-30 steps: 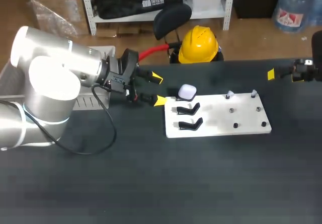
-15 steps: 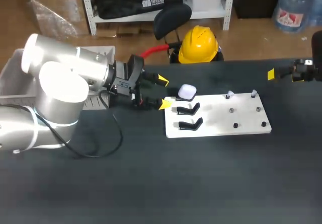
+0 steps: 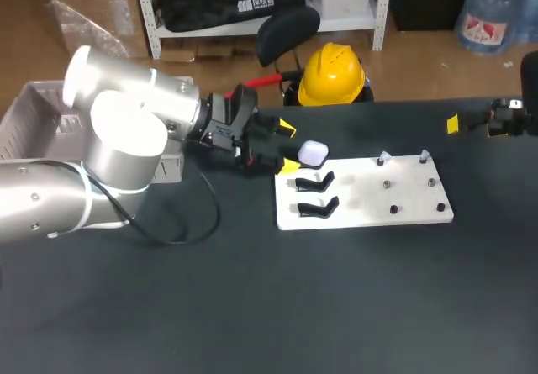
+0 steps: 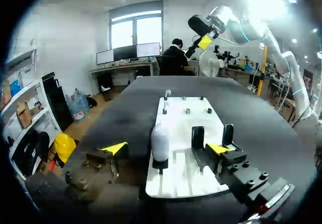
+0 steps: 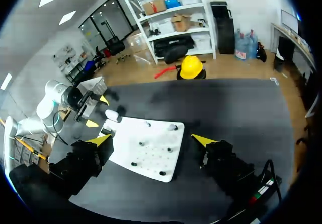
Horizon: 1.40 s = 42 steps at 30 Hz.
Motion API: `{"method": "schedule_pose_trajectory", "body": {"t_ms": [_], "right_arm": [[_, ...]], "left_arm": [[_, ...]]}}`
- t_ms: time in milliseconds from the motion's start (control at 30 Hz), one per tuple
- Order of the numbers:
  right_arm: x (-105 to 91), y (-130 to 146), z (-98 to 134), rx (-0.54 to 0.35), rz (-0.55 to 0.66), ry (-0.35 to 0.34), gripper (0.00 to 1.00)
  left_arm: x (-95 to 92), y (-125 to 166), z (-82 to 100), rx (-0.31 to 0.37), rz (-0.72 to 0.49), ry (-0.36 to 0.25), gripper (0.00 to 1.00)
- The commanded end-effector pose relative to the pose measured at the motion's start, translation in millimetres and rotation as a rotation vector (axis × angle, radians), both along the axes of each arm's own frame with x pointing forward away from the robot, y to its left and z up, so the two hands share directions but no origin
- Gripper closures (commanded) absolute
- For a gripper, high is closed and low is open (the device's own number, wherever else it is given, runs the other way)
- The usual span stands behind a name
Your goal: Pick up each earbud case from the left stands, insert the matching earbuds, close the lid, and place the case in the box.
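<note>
A white earbud case [image 3: 313,153] sits on the rearmost black stand at the left end of the white board [image 3: 361,202]. Two more black stands [image 3: 316,181] in front of it are bare. My left gripper [image 3: 287,146] is open just left of the case. In the left wrist view the case [image 4: 160,142] stands upright just ahead of the left gripper [image 4: 166,147], in line with the gap between its fingers, untouched. Small earbuds [image 3: 383,157] sit on pegs at the board's right end. My right gripper [image 5: 151,140] hangs open high over the table's far right, holding nothing.
A grey box [image 3: 38,126] stands at the table's left edge behind my left arm. Small dark pegs [image 3: 393,209] dot the board's right half. Dark tabletop [image 3: 269,307] stretches in front of the board.
My left arm has swung right, bringing its open gripper from the board's left edge a little closer to the white case. The right arm has not moved.
</note>
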State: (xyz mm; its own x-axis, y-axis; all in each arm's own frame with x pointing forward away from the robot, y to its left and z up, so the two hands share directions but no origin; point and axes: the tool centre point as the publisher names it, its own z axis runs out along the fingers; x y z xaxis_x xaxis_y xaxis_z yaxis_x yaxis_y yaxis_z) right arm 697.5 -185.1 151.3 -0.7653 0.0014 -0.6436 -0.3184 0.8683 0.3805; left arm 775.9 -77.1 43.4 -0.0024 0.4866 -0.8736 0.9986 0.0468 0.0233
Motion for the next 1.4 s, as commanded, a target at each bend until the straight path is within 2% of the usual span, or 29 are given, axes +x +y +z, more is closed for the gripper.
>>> {"method": "schedule_pose_trajectory", "body": {"t_ms": [33, 500, 867, 967, 1167, 1400], "right_arm": [[0.8, 0, -1, 0.001, 0.001, 0.000, 0.00], [0.8, 0, -1, 0.001, 0.001, 0.000, 0.00], [0.8, 0, -1, 0.001, 0.001, 0.000, 0.00], [0.8, 0, -1, 0.001, 0.001, 0.000, 0.00], [0.8, 0, -1, 0.001, 0.001, 0.000, 0.00], [0.8, 0, -1, 0.001, 0.001, 0.000, 0.00]], "left_arm": [[16.0, -9, -6.9, 0.001, -0.050, 0.029, 0.00], [22.8, -23, -19.9, -0.029, -0.070, 0.040, 0.00], [21.3, -36, -22.9, -0.046, -0.086, 0.033, 0.00], [20.1, -38, -23.9, -0.046, -0.088, 0.035, 0.01], [17.2, -39, -26.2, -0.050, -0.085, 0.043, 0.13], [14.7, -42, -28.9, -0.048, -0.089, 0.052, 0.14]]}}
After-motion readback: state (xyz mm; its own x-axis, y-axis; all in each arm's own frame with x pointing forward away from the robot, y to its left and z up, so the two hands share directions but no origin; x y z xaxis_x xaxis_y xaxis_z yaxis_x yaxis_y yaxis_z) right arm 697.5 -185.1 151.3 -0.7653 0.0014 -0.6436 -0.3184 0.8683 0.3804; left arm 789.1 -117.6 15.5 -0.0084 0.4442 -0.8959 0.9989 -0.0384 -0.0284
